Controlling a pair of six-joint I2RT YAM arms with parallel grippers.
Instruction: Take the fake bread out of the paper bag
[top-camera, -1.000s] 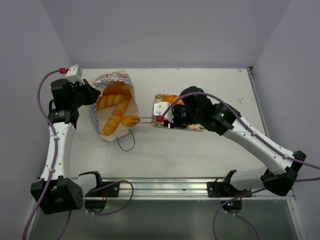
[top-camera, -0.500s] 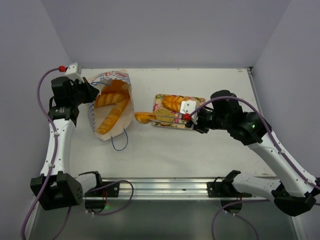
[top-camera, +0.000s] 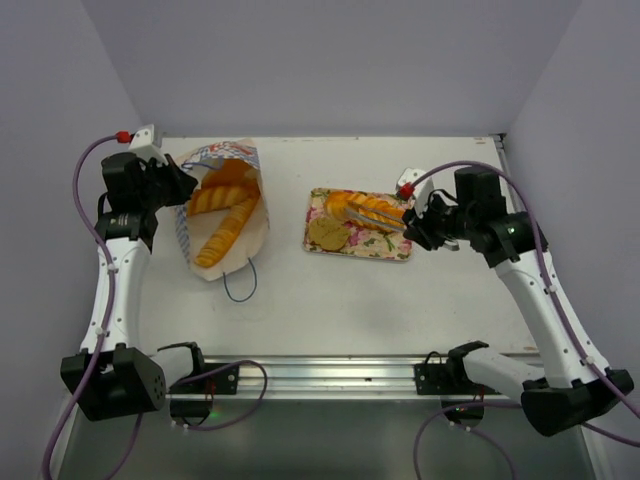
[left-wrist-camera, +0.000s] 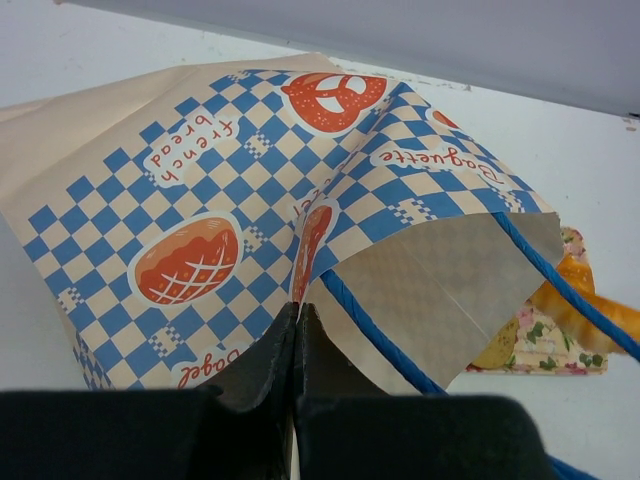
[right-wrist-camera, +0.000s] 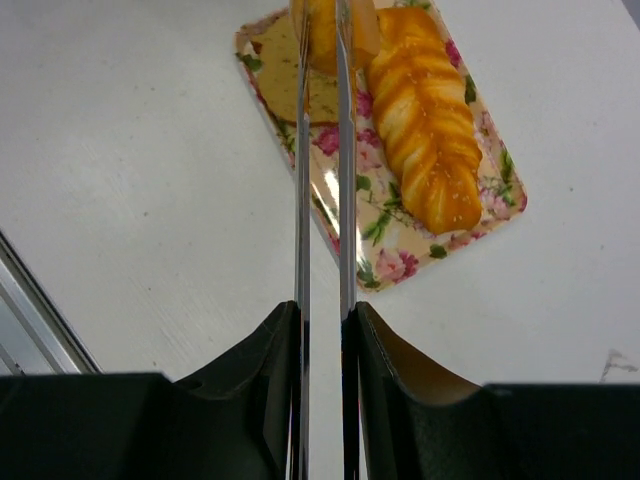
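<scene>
The paper bag (top-camera: 225, 215) lies on its side with its mouth open, and several golden fake breads (top-camera: 222, 235) lie inside. My left gripper (top-camera: 180, 185) is shut on the bag's upper rim; the left wrist view shows the jaws (left-wrist-camera: 298, 312) pinching the checkered paper (left-wrist-camera: 230, 200). My right gripper (top-camera: 412, 226) is shut on metal tongs (right-wrist-camera: 300, 150), and the tong tips clamp an orange bread (right-wrist-camera: 335, 35) over the floral tray (top-camera: 358, 248). A braided loaf (right-wrist-camera: 425, 120) and a round bun (top-camera: 325, 232) lie on the tray.
A blue cord handle (top-camera: 240, 285) trails from the bag toward the near edge. A metal rail (top-camera: 330, 375) runs along the table front between the arm bases. Walls close in the back and both sides.
My right arm has carried a bread in the tongs from the bag's mouth rightward to above the tray, and has drawn back to the right. The left gripper has kept its hold.
</scene>
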